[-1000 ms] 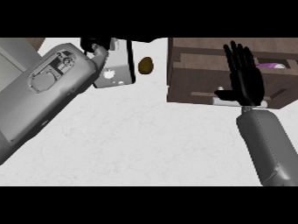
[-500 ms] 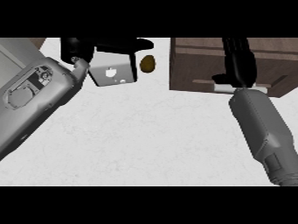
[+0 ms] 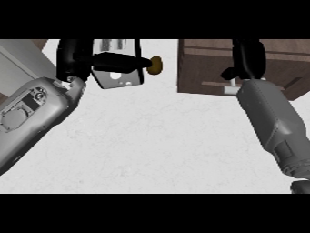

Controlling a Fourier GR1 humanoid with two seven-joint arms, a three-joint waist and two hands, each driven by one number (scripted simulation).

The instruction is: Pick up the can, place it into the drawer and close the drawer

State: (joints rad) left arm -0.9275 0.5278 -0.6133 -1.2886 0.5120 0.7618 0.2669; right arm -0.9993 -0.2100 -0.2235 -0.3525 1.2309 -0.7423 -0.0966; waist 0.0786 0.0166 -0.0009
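Our main worry is the drawer point(image 3: 251, 63) being left short of flush: our right hand point(image 3: 249, 57) lies against its brown front at the upper right, just above the pale handle point(image 3: 219, 85), and if the push runs off-centre the front could skew or stop early. A second risk is our left hand point(image 3: 90, 59) at the upper left, which is close to a small silver box point(image 3: 120, 77) and a little brown object point(image 3: 156, 64) on the white counter point(image 3: 150, 145); a careless sweep could knock them. We see no can anywhere, so we judge it is probably already inside the drawer, though the view does not confirm this. The right hand's fingers look straight, flat on the drawer front, holding nothing. The left hand's fingers are stretched out straight over the silver box, not clasping it.
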